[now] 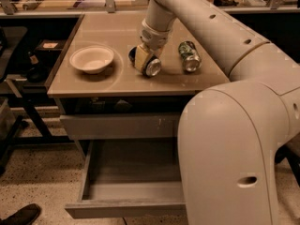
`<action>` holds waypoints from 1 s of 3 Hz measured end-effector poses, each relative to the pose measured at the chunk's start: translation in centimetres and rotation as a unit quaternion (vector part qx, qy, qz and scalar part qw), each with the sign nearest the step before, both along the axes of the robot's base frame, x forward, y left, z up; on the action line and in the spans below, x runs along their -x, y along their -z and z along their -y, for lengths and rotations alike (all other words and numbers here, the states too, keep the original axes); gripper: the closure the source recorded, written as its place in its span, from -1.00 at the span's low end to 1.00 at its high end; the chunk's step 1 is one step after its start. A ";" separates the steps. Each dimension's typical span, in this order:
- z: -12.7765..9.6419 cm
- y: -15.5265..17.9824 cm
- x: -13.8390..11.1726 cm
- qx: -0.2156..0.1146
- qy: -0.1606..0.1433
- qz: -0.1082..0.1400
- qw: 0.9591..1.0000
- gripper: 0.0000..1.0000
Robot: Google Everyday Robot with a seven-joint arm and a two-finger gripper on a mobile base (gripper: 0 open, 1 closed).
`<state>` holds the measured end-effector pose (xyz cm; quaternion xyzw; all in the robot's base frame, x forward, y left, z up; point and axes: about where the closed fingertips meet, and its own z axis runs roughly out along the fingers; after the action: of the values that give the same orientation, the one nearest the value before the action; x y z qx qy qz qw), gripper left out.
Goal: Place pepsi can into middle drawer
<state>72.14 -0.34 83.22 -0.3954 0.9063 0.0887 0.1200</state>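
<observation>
The pepsi can [151, 67] lies on its side on the tan table top [103, 86], its silver end toward me and its dark blue body mostly hidden. My gripper [144, 61] comes down from above and is closing on the can, with one yellowish finger [140, 57] pressed on its left side. The can still rests on the table. The middle drawer [136, 191] is pulled open below the table. It is grey, wide and shallow, and nothing shows inside.
A white bowl [92, 58] sits left of the can. A green-and-silver can [189, 56] lies to its right. A closed grey drawer front [117, 125] with white marks is above the open drawer. My arm's large white body [229, 149] covers the right side.
</observation>
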 end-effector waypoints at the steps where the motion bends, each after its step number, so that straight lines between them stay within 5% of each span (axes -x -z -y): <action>1: 0.0 0.0 0.0 0.000 0.000 0.000 1.000 0.77; 2: -0.2 -0.4 0.3 -0.006 -0.008 0.008 1.000 1.00; 3: 0.5 -1.5 1.3 -0.012 -0.009 0.025 1.000 1.00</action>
<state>70.84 -0.79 84.75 -0.4040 0.8983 0.0910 0.1468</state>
